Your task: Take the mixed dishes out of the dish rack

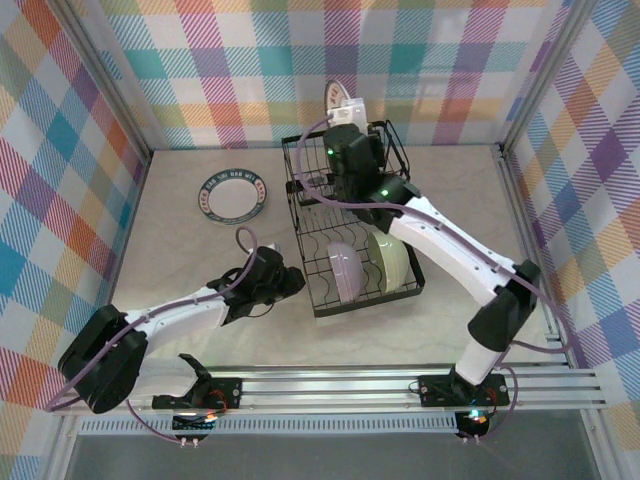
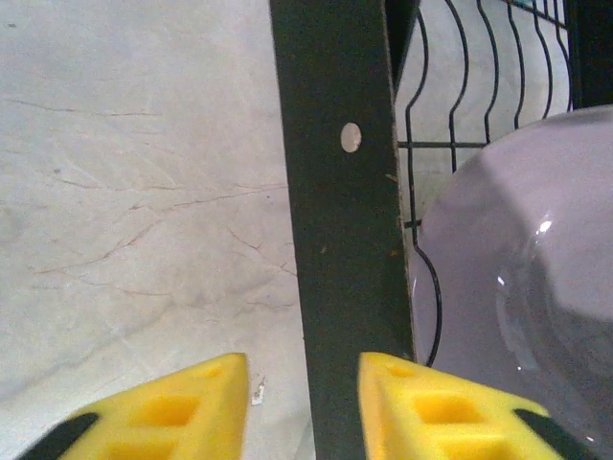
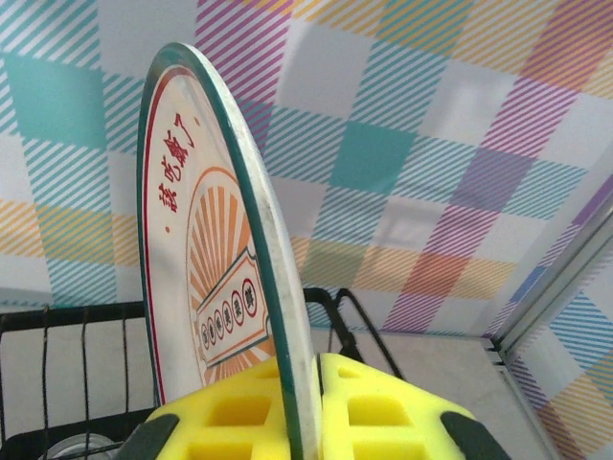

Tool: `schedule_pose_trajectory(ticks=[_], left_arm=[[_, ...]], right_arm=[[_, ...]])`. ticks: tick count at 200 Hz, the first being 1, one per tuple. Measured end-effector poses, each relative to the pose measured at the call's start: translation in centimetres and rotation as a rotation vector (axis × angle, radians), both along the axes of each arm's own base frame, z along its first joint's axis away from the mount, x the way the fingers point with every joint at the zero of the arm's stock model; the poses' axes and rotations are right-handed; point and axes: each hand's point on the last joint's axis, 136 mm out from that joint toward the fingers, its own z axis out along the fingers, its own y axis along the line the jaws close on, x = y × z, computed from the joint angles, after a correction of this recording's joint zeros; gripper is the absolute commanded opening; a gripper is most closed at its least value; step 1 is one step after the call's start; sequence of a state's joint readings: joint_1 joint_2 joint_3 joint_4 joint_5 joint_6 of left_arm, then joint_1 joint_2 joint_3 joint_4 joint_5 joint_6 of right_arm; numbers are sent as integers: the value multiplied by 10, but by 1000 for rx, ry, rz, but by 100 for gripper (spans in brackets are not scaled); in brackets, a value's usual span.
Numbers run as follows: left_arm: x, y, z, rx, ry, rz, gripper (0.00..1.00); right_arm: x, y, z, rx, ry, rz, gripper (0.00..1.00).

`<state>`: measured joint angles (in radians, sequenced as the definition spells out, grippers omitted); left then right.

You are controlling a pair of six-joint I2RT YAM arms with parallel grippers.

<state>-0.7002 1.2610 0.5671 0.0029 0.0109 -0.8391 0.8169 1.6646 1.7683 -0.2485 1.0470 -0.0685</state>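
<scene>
Pinching orange-patterned plate (image 3: 206, 268) upright by rim, right hand (image 3: 305, 402) over dish rack (image 1: 300, 240); left hand (image 2: 302, 369) partly open beside rack's edge.

Camera layout: one overhead, two wrist close-ups
Top external sits high behind the arm bases, tilted down: bases at 6 o'clock, dish rack (image 1: 303, 243) near centre. Left wrist looks down, very close on the rack's side bar (image 2: 340, 240), with the lavender bowl (image 2: 517, 268) at 3 o'clock; overhead shares both. Right wrist looks level at the plaid wall (image 3: 412, 163), close on the edge-on white plate with orange pattern (image 3: 206, 259), which overhead has at 12 o'clock
</scene>
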Motion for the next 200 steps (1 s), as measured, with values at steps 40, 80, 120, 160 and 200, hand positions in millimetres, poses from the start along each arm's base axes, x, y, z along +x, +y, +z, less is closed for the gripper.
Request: schedule_pose_trajectory(ticks=[40, 80, 120, 160, 200], left_arm=[[-4, 17, 23, 40, -64, 12, 80], [-11, 40, 70, 57, -187, 38, 100], [-27, 61, 98, 59, -271, 28, 100], [-45, 57, 117, 11, -314, -81, 100], [-67, 31, 143, -86, -340, -277, 100]], right_arm=[[-28, -33, 22, 66, -23, 20, 0], [-68, -71, 34, 166, -19, 71, 0], [-109, -104, 28, 253, 21, 123, 0], [-144, -125, -12, 321, 156, 190, 0], [-171, -135, -46, 439, 316, 260, 0]])
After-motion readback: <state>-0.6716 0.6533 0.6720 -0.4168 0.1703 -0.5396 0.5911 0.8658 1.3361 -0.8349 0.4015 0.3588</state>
